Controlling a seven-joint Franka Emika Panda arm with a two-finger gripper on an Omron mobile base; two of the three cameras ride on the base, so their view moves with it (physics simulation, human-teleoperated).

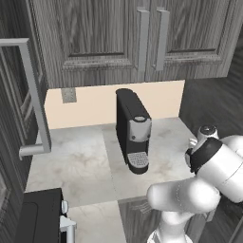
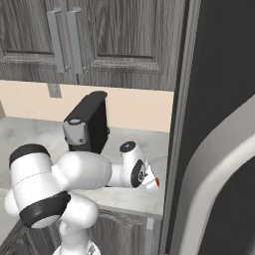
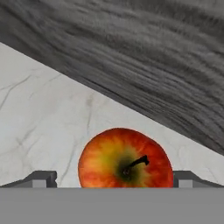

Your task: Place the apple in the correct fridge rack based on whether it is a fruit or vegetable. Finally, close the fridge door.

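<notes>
You see the round, glossy red apple with its yellow-green top and dark stem (image 3: 125, 159) lying on the pale marble counter (image 3: 39, 127), beside a grey wood-grain wall. The gripper (image 3: 114, 178) has its jaws fully apart, one dark tip on each side of the fruit, not pressing it. A black coffee machine (image 1: 133, 130) stands under grey wooden cabinets (image 1: 99, 38).

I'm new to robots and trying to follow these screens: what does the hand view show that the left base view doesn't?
The hand view has a red apple lying on the marble counter between the open hand's fingertips, before a dark wood panel. The left base view has a coffee machine, upper cabinets and the robot's arm. Both share the pale marble counter.
</notes>
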